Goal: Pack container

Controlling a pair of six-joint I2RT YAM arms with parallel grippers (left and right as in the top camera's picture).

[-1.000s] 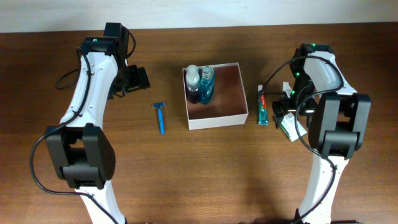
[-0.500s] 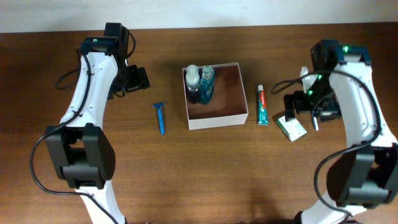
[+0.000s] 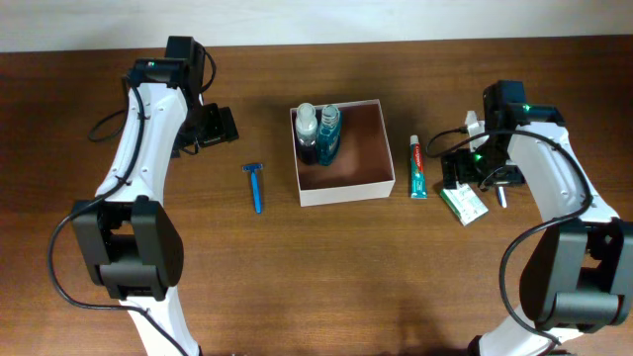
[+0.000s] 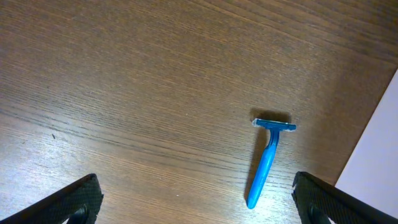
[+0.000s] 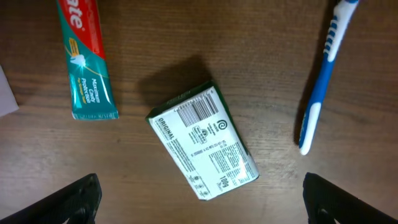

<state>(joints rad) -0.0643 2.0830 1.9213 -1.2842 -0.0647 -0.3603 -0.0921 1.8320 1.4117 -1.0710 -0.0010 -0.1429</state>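
The container (image 3: 346,190), a square white-walled box with a pinkish-brown inside, stands mid-table. Two bottles (image 3: 318,134) stand in its left part. A blue razor (image 3: 255,186) lies to its left; in the left wrist view the razor (image 4: 267,160) lies between the wide-apart fingers of my left gripper (image 4: 196,208), which is open and holds nothing. Right of the container lies a toothpaste tube (image 3: 418,168). My right gripper (image 5: 202,208) hangs open above a green-and-white carton (image 5: 202,146), with the toothpaste tube (image 5: 87,68) to its left and a blue toothbrush (image 5: 320,81) to its right.
The container's white wall (image 4: 380,168) shows at the right edge of the left wrist view. Both arms reach in from the table's near side, the left gripper (image 3: 216,127) at the back left, the right gripper (image 3: 463,176) just right of the toothpaste.
The right arm swung out to the right, then came back left and now hangs over the carton. The left arm and all objects have stayed put.
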